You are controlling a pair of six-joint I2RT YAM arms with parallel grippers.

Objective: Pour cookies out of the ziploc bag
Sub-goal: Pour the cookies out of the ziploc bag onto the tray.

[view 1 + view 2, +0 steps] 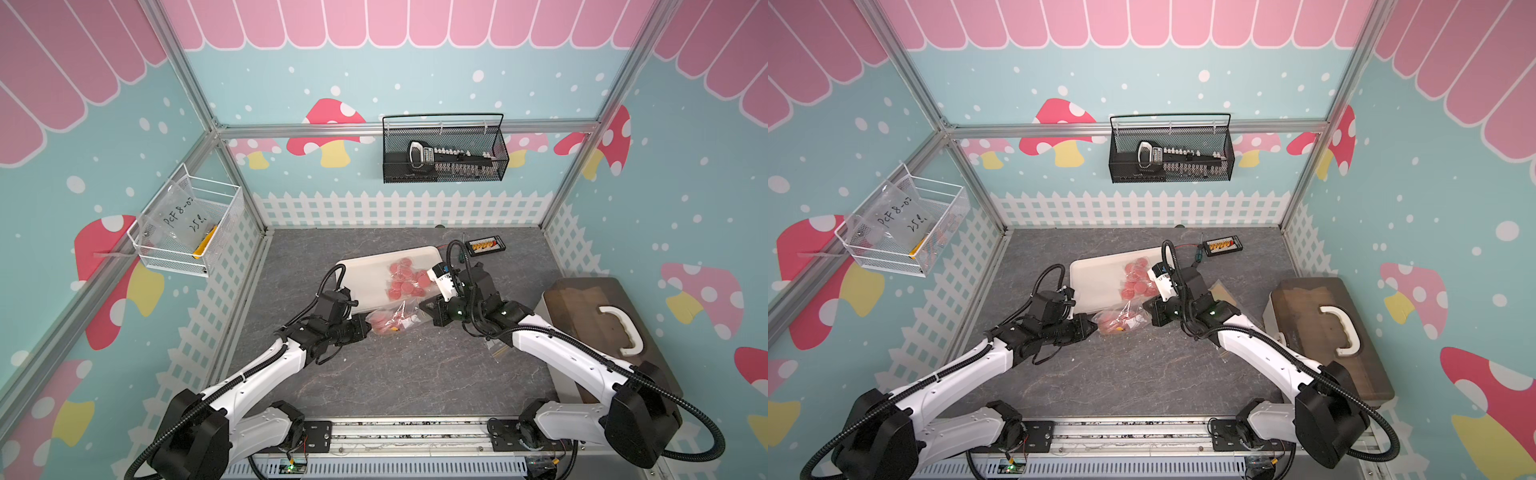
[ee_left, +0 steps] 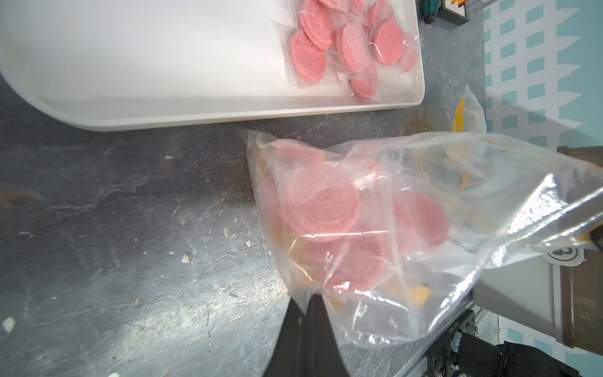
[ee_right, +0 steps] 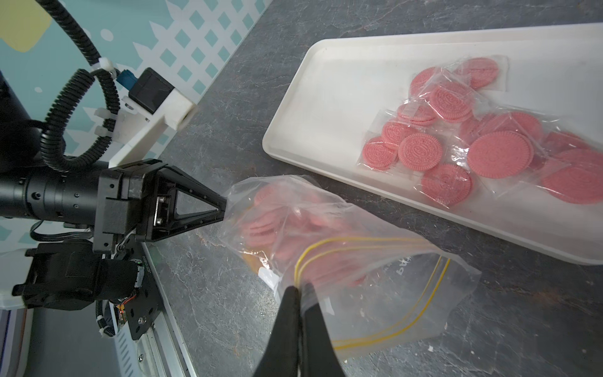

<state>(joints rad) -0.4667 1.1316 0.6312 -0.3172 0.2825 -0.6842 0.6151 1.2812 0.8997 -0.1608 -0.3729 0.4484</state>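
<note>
Cookies (image 2: pixel 321 209) in ziploc bag (image 2: pixel 473 196) between left jaws, tight on its bottom, and right jaws, tight on its mouth

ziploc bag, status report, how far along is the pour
Left gripper shut on ziploc bag closed end, right gripper shut on zipper edge. Some cookies on white tray, more inside bag. Nothing between bag and tray.

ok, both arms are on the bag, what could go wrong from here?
1. The ziploc bag with cookies inside is beside the white tray, not over it: tipping now may spill them onto the table.
2. The left end effector and right end effector each pinch only thin film at an edge; it may slip out.
</note>
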